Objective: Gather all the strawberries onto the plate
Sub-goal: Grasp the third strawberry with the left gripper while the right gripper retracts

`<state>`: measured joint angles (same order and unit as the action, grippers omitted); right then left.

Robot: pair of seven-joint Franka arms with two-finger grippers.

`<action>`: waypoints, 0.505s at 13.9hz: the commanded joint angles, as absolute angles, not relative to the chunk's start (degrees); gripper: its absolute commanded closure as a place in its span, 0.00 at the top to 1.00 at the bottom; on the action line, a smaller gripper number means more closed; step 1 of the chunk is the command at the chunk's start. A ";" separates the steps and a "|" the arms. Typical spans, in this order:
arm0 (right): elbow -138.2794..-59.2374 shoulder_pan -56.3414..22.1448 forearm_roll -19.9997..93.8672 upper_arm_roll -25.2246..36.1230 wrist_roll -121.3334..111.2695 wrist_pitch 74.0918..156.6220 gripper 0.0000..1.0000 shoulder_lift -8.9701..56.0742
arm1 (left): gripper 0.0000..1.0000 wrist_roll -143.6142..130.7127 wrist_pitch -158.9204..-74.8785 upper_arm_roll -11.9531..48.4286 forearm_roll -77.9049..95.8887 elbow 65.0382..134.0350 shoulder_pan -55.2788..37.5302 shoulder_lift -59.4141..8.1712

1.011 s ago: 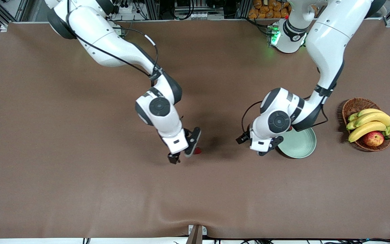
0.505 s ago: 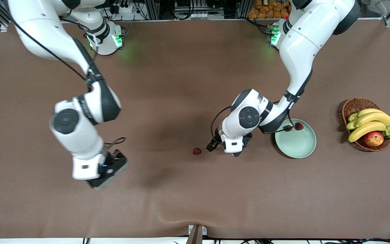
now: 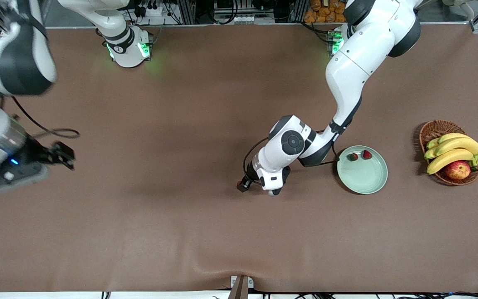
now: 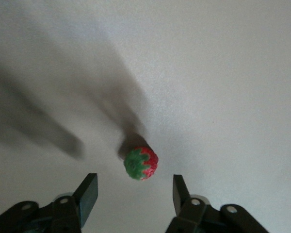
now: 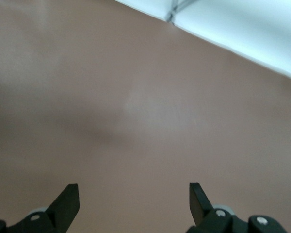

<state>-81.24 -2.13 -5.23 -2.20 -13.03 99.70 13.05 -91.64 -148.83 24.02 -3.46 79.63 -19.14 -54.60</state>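
A small red strawberry (image 4: 141, 163) with a green cap lies on the brown table just ahead of my left gripper's (image 4: 134, 191) fingertips. The jaws stand apart, one to each side, not touching it. In the front view the left gripper (image 3: 258, 189) is low over the table's middle, and its hand covers that berry. Two more strawberries (image 3: 352, 157) (image 3: 366, 154) lie on the mint-green plate (image 3: 367, 182), at its edge nearest the arms' bases. My right gripper (image 5: 134, 196) hangs open and empty, high over the right arm's end of the table (image 3: 62, 157).
A wicker basket (image 3: 434, 129) with bananas (image 3: 454, 149) and an apple (image 3: 457, 169) stands beside the plate, toward the left arm's end of the table. The left arm's wrist hangs above the table next to the plate.
The right arm swung away from the middle berry out to its own end of the table. The left gripper moved from the plate over to that berry, uncovering two berries on the plate.
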 commanded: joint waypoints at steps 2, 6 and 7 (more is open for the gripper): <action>-87.54 0.69 -3.34 -1.05 -4.33 90.91 1.00 3.00 | 0.53 -90.01 -150.81 23.55 -2.64 77.78 -20.13 -56.42; -87.54 1.32 -2.37 -1.14 0.78 87.98 1.00 0.88 | 0.50 -89.03 -153.46 23.55 -2.64 77.78 -20.13 -57.48; -87.54 1.49 -2.37 -1.14 0.88 88.33 1.00 0.97 | 0.50 -89.03 -153.98 23.55 -2.55 77.70 -20.13 -57.57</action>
